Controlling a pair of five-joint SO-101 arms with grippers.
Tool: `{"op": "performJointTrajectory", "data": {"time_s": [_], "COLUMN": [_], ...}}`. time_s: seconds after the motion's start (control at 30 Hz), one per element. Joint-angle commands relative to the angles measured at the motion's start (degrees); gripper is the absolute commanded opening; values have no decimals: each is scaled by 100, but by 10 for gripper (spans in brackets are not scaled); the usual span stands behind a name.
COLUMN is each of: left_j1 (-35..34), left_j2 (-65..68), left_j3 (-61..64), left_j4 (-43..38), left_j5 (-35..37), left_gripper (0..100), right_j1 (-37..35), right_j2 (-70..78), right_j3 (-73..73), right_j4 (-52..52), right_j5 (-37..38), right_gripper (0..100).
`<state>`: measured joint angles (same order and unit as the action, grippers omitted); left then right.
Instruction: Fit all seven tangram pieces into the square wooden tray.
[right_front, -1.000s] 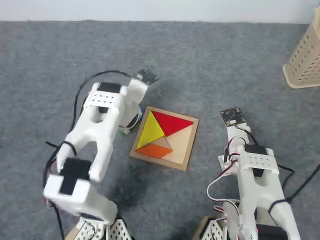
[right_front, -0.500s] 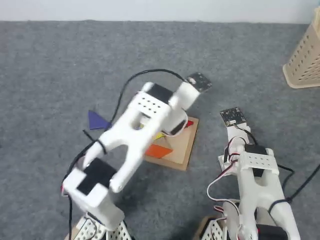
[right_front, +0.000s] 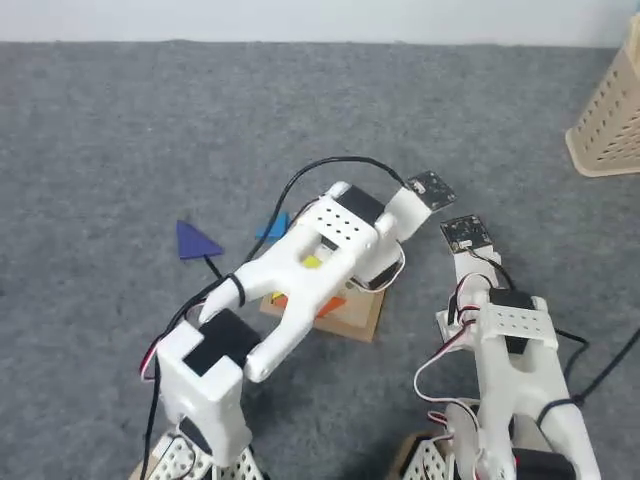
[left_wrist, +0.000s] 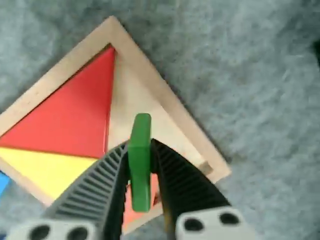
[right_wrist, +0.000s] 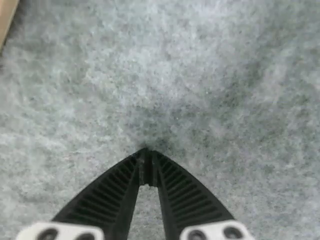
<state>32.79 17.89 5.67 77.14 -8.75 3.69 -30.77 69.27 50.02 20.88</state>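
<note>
The square wooden tray (left_wrist: 165, 90) holds a red triangle (left_wrist: 70, 120), a yellow triangle (left_wrist: 50, 167) and an orange piece (left_wrist: 156, 186); its floor (left_wrist: 132, 97) beside the red piece is bare. My left gripper (left_wrist: 139, 146) is shut on a green piece (left_wrist: 140, 165), held on edge above that bare part. From above, the left arm (right_front: 330, 240) lies across the tray (right_front: 358, 318). A dark blue triangle (right_front: 195, 240) and a light blue piece (right_front: 272, 228) lie on the carpet left of the tray. My right gripper (right_wrist: 146, 165) is shut and empty over bare carpet, right of the tray.
Grey carpet covers the table. A beige slotted basket (right_front: 610, 110) stands at the far right edge. The right arm (right_front: 510, 330) stays close to the tray's right corner. A black cable (right_front: 310, 175) loops above the left arm.
The left arm has swung right from the tray's left side to above the tray, uncovering the dark blue triangle and the light blue piece. The right arm has not moved.
</note>
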Motion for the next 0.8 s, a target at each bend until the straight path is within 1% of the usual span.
{"op": "performJointTrajectory", "data": {"time_s": [0.0, 0.17, 0.37, 0.53, 0.63, 0.77], "left_j1": [-9, -18, -70, -413, -598, -580], "left_j2": [-62, -62, -62, -62, -62, -105], "left_j3": [-224, -224, -224, -233, -242, -242], "left_j4": [-44, -44, -70, -229, -211, -193], "left_j5": [97, 281, 264, 246, 53, 18], "left_gripper": [14, 77, 79, 79, 79, 79], "right_j1": [92, 92, 92, 92, 92, 92], "right_j2": [-224, -215, -215, -215, -207, -207], "right_j3": [-26, -26, -26, -26, -26, -26], "right_j4": [-84, -84, -84, -84, -84, -84], "right_j5": [53, 53, 53, 53, 53, 53], "right_gripper": [7, 7, 7, 7, 7, 7]}}
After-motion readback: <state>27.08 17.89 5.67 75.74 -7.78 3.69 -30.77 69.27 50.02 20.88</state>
